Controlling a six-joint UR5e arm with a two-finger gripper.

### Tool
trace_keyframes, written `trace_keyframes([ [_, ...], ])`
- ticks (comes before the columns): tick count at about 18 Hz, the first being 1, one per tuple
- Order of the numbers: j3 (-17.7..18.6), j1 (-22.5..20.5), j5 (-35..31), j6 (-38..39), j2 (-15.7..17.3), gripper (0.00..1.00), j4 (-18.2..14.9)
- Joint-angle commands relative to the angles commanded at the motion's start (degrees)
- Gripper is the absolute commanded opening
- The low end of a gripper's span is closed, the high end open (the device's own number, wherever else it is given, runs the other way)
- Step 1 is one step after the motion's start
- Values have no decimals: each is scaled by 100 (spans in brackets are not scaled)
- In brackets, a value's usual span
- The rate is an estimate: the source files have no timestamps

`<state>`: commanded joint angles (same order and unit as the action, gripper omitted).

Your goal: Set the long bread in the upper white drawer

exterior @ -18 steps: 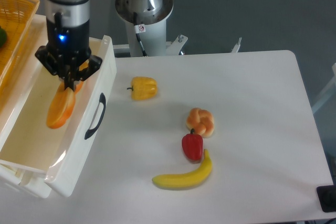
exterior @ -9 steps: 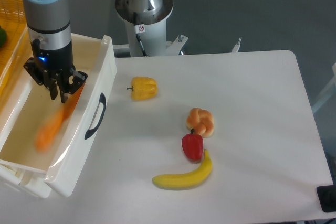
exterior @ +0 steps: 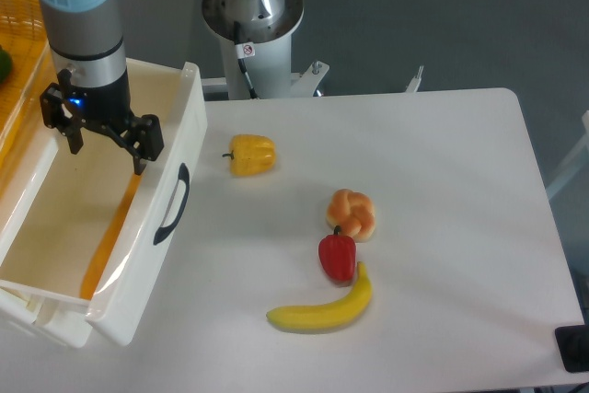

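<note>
Your arm hangs vertical, claw (exterior: 103,138) spread empty over the upper white drawer (exterior: 147,255), one long bread (exterior: 112,236) inside.

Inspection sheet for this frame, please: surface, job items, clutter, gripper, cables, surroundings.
Surface: white table, plain top, no spills seen.
Job's things: the long bread lies inside the upper white drawer, along its right inner wall; the drawer stands open at the table's left side, with a black handle on its front.
Clutter: yellow pepper, knotted bun, red pepper and banana on the table; the last three sit close together.
Gripper: gripper open, over the drawer, holding nothing.
Cables: a black one down the robot base.
Surroundings: yellow woven basket at far left, robot base behind the table, grey backdrop.
</note>
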<state>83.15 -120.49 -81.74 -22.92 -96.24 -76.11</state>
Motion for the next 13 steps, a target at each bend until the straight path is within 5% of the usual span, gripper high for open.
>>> trace_keyframes([
  [5, -124, -264, 88, -169, 228, 100, 26],
  [13, 25, -1441, 88, -880, 159, 100, 53],
])
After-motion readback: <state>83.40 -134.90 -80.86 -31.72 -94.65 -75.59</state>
